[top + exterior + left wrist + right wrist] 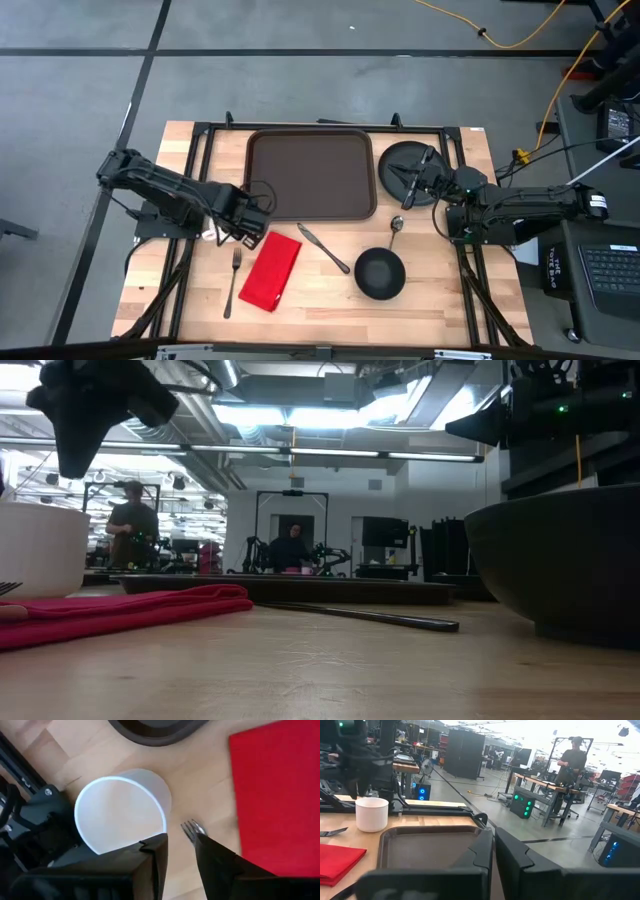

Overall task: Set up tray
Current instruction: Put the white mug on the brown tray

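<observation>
The tray (311,172), dark brown with rounded corners and a raised rim, lies flat at the far middle of the wooden desk (320,300), and nothing rests on it. Just to its right is a round black plate (400,160), partly covered by the right arm. In front of the tray lie a knife (324,248), a spoon (395,226) and a black bowl (380,273); the spoon's handle runs down to the bowl's rim. A folded red napkin (271,270) lies near the front left, with a fork (234,280) just beside it on its left.

The left end effector (240,232) hangs low beyond the tray's near-left corner, above a white cup (120,810) that stands upright on the desk. In the left wrist view its fingers (155,865) stand a little apart with nothing between them, just off the cup's rim, and the fork's tines show close by.

The right end effector (412,183) is held high above the plate. In the right wrist view its fingers (482,852) are pressed nearly together, with nothing seen held, and it looks across the tray toward the cup.

People stand at benches in the room behind. No brand, label or writing can be read on any of the things on the desk.
</observation>
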You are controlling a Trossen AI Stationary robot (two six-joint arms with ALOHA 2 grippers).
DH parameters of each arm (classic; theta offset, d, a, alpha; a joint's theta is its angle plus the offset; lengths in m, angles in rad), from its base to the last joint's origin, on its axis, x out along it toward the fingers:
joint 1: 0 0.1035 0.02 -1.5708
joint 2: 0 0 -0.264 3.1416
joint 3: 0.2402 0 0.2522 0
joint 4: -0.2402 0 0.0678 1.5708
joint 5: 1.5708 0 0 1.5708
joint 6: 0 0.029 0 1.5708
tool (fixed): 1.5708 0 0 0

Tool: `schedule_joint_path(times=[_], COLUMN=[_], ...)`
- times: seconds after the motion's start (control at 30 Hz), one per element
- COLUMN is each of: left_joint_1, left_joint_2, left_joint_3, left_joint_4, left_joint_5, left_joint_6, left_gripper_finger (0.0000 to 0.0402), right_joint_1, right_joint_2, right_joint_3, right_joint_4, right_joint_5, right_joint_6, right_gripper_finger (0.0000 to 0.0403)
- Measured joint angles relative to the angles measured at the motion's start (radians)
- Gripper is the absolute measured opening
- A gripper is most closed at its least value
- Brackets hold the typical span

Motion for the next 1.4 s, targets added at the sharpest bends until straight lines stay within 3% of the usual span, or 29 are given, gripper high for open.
schedule_joint_path(times=[0.33,0.8,1.4], left_joint_1=[-0.012,-0.088,-0.102], left_joint_2=[0.070,0.070,0.070], left_joint_3=[0.000,0.000,0.000], left_joint_4=[-0.005,-0.037,-0.050], left_joint_5=[0.035,0.006,-0.030], left_joint_6=[0.082,0.050,0.036], left_gripper_finger=[0.0086,0.0083,0.0067], right_joint_1=[0.000,0.000,0.000], right_joint_2=[0.000,0.000,0.000], right_joint_3=[0.000,0.000,0.000], right_joint_4=[0.001,0.001,0.002], right_joint_5=[0.000,0.000,0.000], right_joint_6=[0.000,0.002,0.009], right_gripper_finger=[0.0026,0.0026,0.0026])
